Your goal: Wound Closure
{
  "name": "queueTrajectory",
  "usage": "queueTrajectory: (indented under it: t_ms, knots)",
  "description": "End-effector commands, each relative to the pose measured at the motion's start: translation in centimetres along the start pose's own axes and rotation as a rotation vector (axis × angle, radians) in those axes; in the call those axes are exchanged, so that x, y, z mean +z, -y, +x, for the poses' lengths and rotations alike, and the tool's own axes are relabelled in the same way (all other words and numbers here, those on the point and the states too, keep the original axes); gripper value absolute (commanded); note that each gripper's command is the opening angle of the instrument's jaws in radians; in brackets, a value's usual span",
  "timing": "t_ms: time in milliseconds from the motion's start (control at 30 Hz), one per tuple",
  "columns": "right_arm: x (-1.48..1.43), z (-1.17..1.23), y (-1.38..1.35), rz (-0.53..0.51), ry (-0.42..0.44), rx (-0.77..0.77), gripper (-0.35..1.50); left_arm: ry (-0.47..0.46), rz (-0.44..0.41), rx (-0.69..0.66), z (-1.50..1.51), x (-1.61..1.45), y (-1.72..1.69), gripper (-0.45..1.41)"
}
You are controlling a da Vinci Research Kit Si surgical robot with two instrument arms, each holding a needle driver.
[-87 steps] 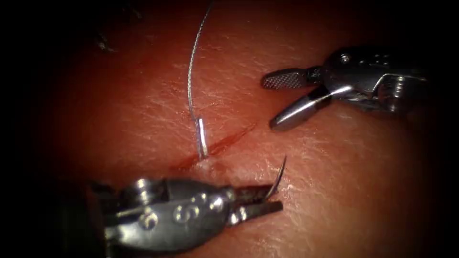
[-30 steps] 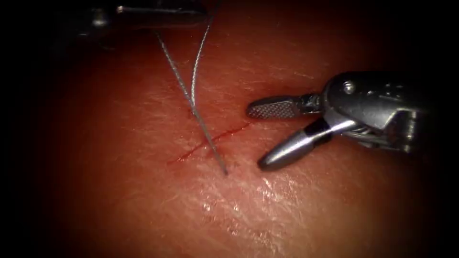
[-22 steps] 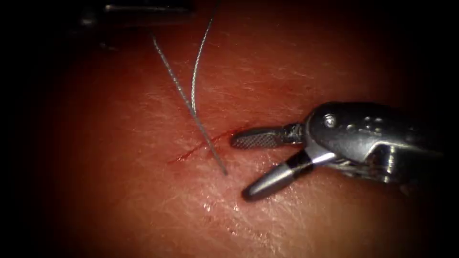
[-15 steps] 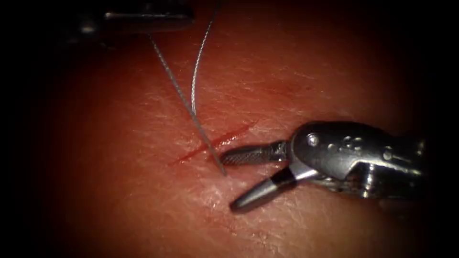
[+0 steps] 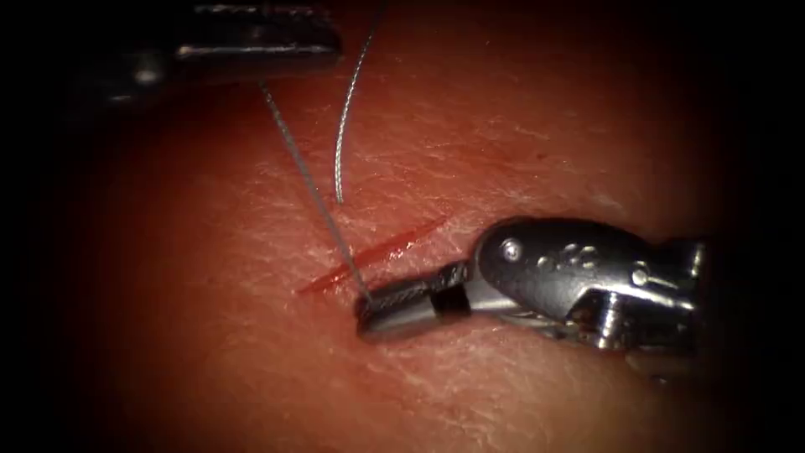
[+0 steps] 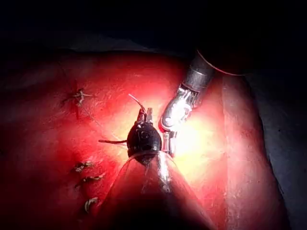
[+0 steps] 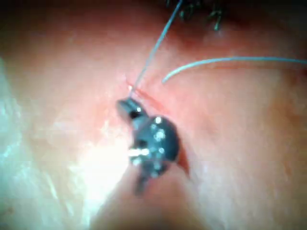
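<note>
Left tool [image 5: 323, 44] sits toward the tissue's [image 5: 545, 134] far-left edge in the endoscope view, off the surface, well left of the cut [image 5: 377, 252]. In its wrist view we see the jaws together on the needle [image 6: 135, 101]. A thin sliver of it sticks out past the tips, clear of the tissue. We cannot tell where along the curve the grip is.

The thread [image 5: 310, 184] runs taut from under the left tool, slanting down across the cut to the near side, where it meets the surface. A loose tail [image 5: 340, 143] hangs just right of that strand and ends short of the cut, not touching it. The cut itself is a short red line, open, with one strand crossing it.

Right tool [image 5: 381, 306] comes in from the right, lying low on the tissue just on the near side of the cut. Its jaws are together, clamped on the thread right where it leaves the surface. The right wrist view agrees, with the strand running straight into the jaw tip.

Old stitches [image 6: 84, 166] sit in a row near the tissue's left edge in the left wrist view.
</note>
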Motion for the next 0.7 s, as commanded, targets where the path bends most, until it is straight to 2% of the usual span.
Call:
queueTrajectory:
  t_ms: [33, 167, 267, 467, 600, 700]
  knots:
    - [0.03, -0.03, 0.01, 0.000, 0.018, 0.001, -0.35, -0.003, -0.001, -0.002, -0.05, 0.07, -0.02, -0.45]
    - [-0.21, -0.03, 0.13, 0.021, 0.045, 0.003, -0.35, -0.024, -0.012, -0.003, -0.06, 0.05, -0.11, -0.45]
    - [-0.48, -0.02, 0.25, 0.044, 0.042, 0.005, -0.35, -0.080, -0.052, 0.012, -0.10, 0.06, -0.20, -0.45]
    - [-0.99, 0.04, 0.67, 0.097, 0.043, 0.006, -0.35, -0.119, -0.122, 0.047, -0.38, 0.14, -0.37, -0.45]
    - [-1.15, 0.20, 0.89, 0.114, 0.037, 0.008, -0.35, -0.136, -0.177, 0.078, -0.58, 0.14, -0.48, -0.45]
    - [-1.11, 0.36, 0.89, 0.069, -0.011, -0.036, -0.35, -0.143, -0.202, 0.091, -0.67, 0.09, -0.51, -0.45]
